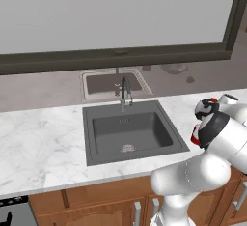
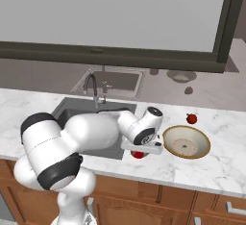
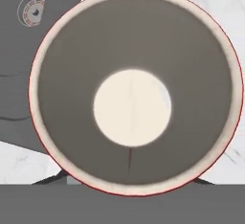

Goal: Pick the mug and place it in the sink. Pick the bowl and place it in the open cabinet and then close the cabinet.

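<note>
The white marble-patterned counter [image 1: 38, 143] ran across both base views, above brown wooden drawer fronts [image 2: 144, 207]. Set into it was the dark grey square sink [image 1: 130, 133], with a round drain [image 1: 127, 148] in its floor and a slim chrome faucet [image 1: 124, 93] at its back edge. The white arm with dark joints [image 2: 72, 142] reached over the counter just to the right of the sink.

The wide shallow bowl, tan outside and cream inside with a darker speckled centre [image 2: 186, 142], sat on the counter just right of the hand. A tiny red fruit-like item [image 2: 191, 118] lay on the counter close behind the bowl.

The small bright red mug [image 2: 138, 154] stood on the counter between the sink's right edge and the bowl, directly under the gripper [image 2: 144, 148]. In the hand view the mug [image 3: 134, 91] was seen straight down its mouth: pale rim edged with red, grey inner wall, cream-white bottom, with the drain at upper left. The fingertips were hidden at the mug's sides, so whether the jaws were gripping it could not be told
</note>
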{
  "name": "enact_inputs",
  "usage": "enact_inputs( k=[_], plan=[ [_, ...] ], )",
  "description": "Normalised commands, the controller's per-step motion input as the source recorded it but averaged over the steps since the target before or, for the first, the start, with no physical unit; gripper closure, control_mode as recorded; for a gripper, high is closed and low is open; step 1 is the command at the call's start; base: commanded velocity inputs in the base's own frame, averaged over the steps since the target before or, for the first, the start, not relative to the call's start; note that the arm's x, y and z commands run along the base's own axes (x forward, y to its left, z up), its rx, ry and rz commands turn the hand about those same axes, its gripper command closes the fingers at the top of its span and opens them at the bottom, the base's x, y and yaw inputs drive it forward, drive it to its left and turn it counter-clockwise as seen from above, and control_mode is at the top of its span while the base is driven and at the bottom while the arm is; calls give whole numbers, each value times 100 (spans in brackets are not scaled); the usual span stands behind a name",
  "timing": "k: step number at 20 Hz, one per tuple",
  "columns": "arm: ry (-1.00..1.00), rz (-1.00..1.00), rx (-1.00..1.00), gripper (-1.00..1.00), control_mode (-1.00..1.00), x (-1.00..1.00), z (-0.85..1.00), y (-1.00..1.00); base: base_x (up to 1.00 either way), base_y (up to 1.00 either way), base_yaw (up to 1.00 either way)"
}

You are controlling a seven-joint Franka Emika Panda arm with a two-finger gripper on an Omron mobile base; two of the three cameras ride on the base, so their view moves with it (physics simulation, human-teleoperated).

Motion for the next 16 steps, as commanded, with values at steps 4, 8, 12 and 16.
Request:
enact_inputs(
  k=[4, 8, 12, 16],
  plan=[
    [0, 0, 6, 100, -100, 0, -20, 26, 0, 0, 0],
    [0, 0, 7, 100, -100, 0, -15, 51, 0, 0, 0],
    [0, 0, 2, 100, -100, -12, 7, 53, 0, 0, 0],
    [2, 0, -1, 100, -100, -29, 92, 34, 0, 0, 0]
  ],
)
